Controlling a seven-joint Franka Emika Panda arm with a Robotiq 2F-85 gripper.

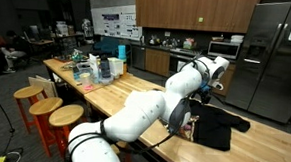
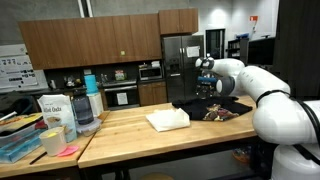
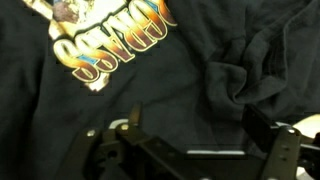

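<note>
On the wooden counter (image 2: 130, 140) a folded white cloth (image 2: 167, 120) lies near the black T-shirt (image 3: 150, 95), jars and a blue-capped bottle (image 2: 88, 100) stand well apart at one end, and wooden stools (image 1: 46, 106) line one side in an exterior view. The shirt lies rumpled partway along the counter, directly beneath the gripper (image 3: 195, 125), whose fingers are spread wide and grasp nothing. In the wrist view its printed lettering (image 3: 110, 50) runs aslant from lower left to upper right, yellow and orange on dark cloth, with a bunched fold (image 3: 245, 80) beside it; the garment's overall long axis cannot be told.
</note>
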